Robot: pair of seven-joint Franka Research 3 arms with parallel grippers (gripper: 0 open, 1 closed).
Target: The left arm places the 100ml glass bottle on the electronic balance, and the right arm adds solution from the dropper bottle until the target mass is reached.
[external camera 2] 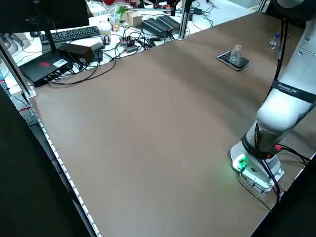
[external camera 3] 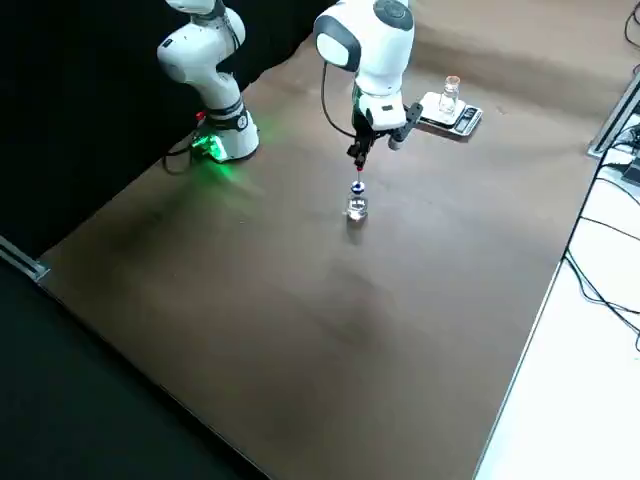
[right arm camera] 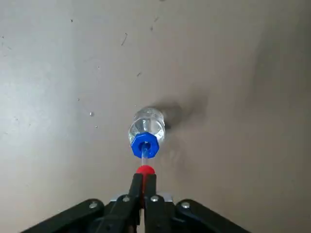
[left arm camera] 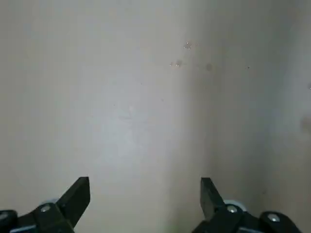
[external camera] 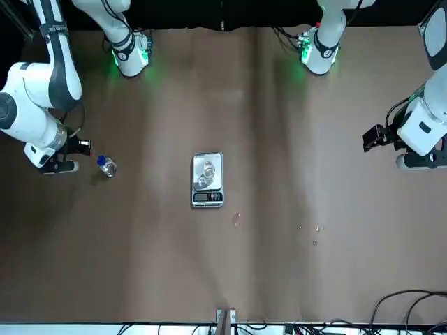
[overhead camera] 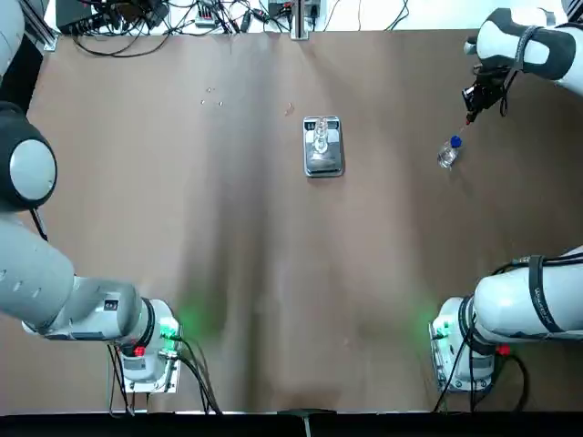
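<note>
The brown counter (overhead camera: 255, 273) fills the overhead frame, my two green-lit bases at its bottom corners. My left arm (overhead camera: 41, 273) curls up the left edge of that frame, well apart from everything on the counter. My right arm (overhead camera: 524, 45) reaches in at the upper right.

The electronic balance (overhead camera: 323, 155) lies just above the middle of the overhead frame, its dark display strip at the end farthest from my bases. The 100ml glass bottle (overhead camera: 321, 138) stands upright on the steel plate, uncapped and clear.

The dropper bottle (overhead camera: 449, 153) stands on the counter in the right half of the overhead frame, well apart from the balance and below my right wrist; in the front view it shows at middle left (external camera: 106, 166), level with the balance.

My right jaws (right arm camera: 144, 180) are pressed together, with the red dropper tip (right arm camera: 144, 170) at their very ends; I cannot tell for certain whether they pinch it or only touch it. The blue collar (right arm camera: 145, 143) sits just beyond, atop the clear body, which casts a small shadow on the counter.

My left jaws (left arm camera: 145, 194) are spread wide over bare counter with nothing between them; in the front view that wrist hangs at the right edge.

A few small specks (overhead camera: 211, 96) dot the counter in the upper left of the overhead frame.
</note>
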